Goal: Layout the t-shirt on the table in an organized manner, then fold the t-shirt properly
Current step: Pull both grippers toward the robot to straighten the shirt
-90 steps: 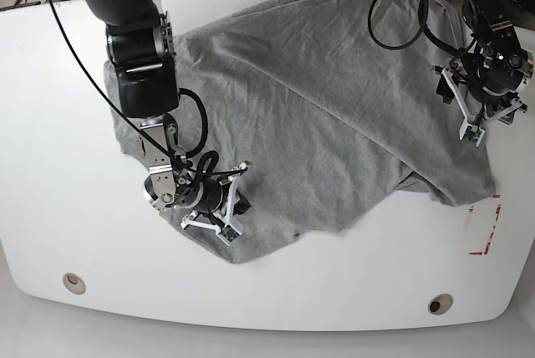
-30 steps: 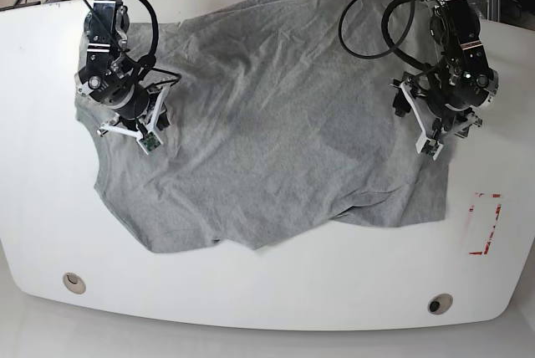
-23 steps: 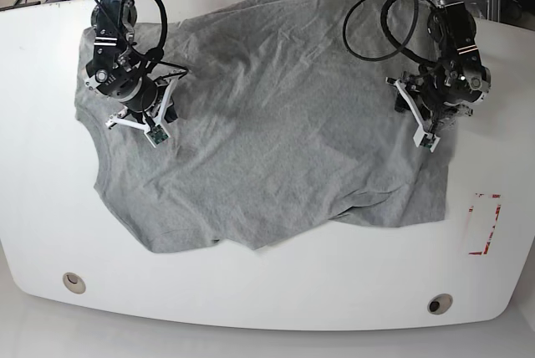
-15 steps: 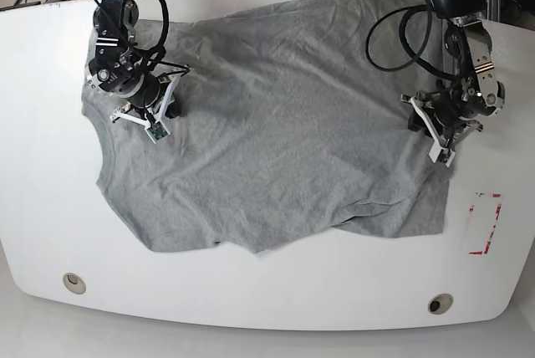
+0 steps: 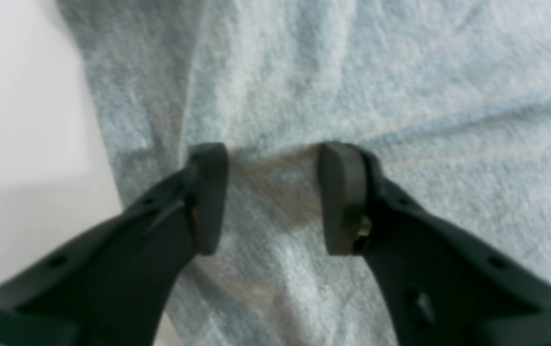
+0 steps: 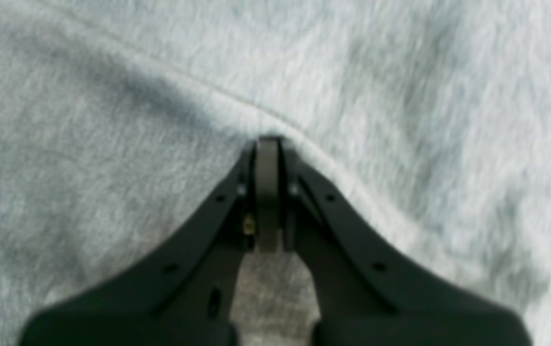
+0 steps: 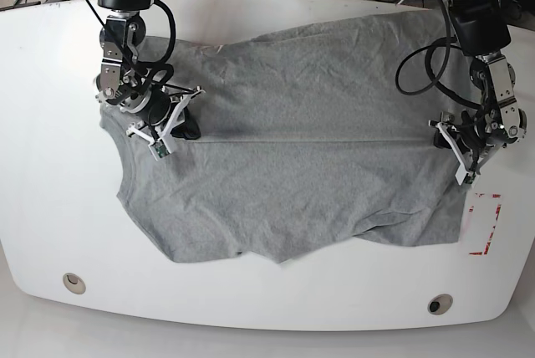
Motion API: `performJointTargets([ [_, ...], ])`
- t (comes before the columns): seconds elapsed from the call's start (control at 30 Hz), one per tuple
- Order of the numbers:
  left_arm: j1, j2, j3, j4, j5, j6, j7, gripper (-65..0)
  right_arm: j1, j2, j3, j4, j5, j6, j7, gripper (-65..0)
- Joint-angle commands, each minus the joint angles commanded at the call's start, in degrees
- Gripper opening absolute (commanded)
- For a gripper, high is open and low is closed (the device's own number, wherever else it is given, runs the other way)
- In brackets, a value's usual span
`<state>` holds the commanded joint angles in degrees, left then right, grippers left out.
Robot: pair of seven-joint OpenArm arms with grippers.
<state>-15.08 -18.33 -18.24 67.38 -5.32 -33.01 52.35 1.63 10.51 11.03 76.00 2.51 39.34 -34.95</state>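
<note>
Covering the glossy white table (image 7: pixel 50 207), grey t-shirt (image 7: pixel 292 166), right fingers (image 6: pixel 268 192) pinching it, left fingers (image 5: pixel 208 192) apart.

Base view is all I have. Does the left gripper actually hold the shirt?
Observer: No. The left wrist view shows the left gripper open, jaws apart, with the t-shirt lying between them unpinched.
Operator: And the right one?
Observer: The right gripper is shut on a raised ridge of the t-shirt, right at a seam line.
Operator: Is the left one near the cloth's edge?
Observer: Yes. The left wrist view shows bare table just beyond one finger.
</note>
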Motion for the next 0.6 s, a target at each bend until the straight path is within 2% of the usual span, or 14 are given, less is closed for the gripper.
performJointTargets([
  [0.17,-2.5,0.0,3.2,-0.7,-0.4,0.0,0.0,-29.9,0.6,0.0,0.0,0.4,0.3,0.09,0.0,-63.1],
  [0.3,-2.5,0.0,4.8,4.1,-0.4,-0.1,0.6,-29.7,0.6,0.0,0.0,5.8,0.4,0.0,-1.1,-62.9],
  [0.43,-2.2,0.0,4.7,10.6,-0.5,-0.2,5.2,-25.1,0.5,-0.2,0.0,11.3,0.4,0.0,-5.7,-62.9],
  [0.5,-1.9,0.1,4.6,15.2,-0.5,-1.4,8.4,-22.4,0.4,-1.1,0.2,14.9,0.3,0.0,-8.4,-62.9],
  [0.6,1.0,0.0,4.5,21.3,-0.5,-5.2,11.8,-20.8,-2.0,-1.6,0.4,20.3,0.0,-0.18,-12.3,-62.9],
])
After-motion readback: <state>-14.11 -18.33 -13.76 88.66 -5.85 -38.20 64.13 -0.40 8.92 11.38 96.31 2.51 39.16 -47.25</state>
